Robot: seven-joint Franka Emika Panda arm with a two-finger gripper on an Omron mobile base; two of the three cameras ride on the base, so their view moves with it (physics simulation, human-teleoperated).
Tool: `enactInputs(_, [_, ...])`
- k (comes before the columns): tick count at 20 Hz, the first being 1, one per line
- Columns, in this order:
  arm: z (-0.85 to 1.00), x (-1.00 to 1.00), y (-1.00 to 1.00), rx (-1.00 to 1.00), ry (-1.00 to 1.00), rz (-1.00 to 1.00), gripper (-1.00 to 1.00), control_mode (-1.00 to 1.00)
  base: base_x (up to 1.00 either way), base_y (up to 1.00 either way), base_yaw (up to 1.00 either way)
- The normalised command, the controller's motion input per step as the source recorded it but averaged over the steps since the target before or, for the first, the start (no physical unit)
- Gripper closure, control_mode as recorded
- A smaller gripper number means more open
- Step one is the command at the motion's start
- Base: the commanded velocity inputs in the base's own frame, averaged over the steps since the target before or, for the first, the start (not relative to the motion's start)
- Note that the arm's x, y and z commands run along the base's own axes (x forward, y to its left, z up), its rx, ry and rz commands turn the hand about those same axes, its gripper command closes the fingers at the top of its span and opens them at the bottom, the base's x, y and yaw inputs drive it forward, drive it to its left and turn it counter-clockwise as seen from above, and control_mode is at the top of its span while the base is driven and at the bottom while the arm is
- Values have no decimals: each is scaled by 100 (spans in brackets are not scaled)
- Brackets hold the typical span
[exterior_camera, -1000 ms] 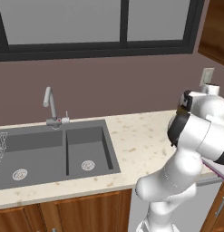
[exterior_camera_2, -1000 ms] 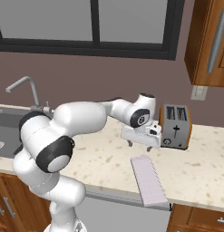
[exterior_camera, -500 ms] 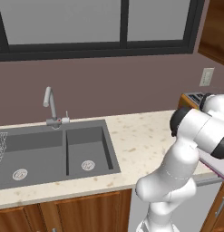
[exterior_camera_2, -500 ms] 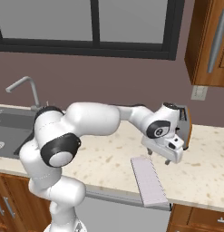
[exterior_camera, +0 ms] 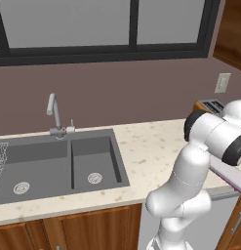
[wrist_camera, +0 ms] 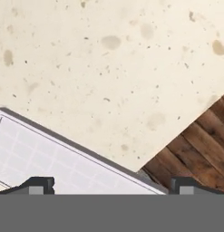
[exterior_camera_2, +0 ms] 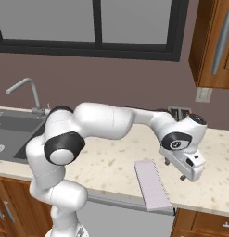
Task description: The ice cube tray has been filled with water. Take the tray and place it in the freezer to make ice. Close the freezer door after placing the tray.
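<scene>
On speckled countertop (exterior_camera_2: pixel 106 162) near its edge lies the ice cube tray (exterior_camera_2: pixel 151 184).

Double sink (exterior_camera: pixel 58 161) with faucet (exterior_camera: pixel 54 114) — speckled counter (exterior_camera: pixel 151 151) — toaster (exterior_camera: pixel 208 105).

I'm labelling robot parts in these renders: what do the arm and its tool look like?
The arm is glossy white, built of rounded, bulbous links with dark grey to black bands at the joints. The tool is a boxy white hand with small dark finger tips that have pale grey pads. No cables or markings are visible.
</scene>
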Motion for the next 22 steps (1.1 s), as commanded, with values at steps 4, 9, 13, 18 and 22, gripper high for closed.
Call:
enactInputs(4, [-6,-67,16,0,-17,-11,-100,-100,0,0,0])
enactInputs(9, [-4,-74,30,0,-15,-7,-100,-100,0,0,0])
enactInputs(13, [0,-63,34,0,-11,-2,-100,-100,0,0,0])
enactInputs(18, [-10,-33,40,0,-9,0,-100,-100,0,0,0])
enactInputs(22, [-20,-1,32,0,-8,0,-100,-100,0,0,0])
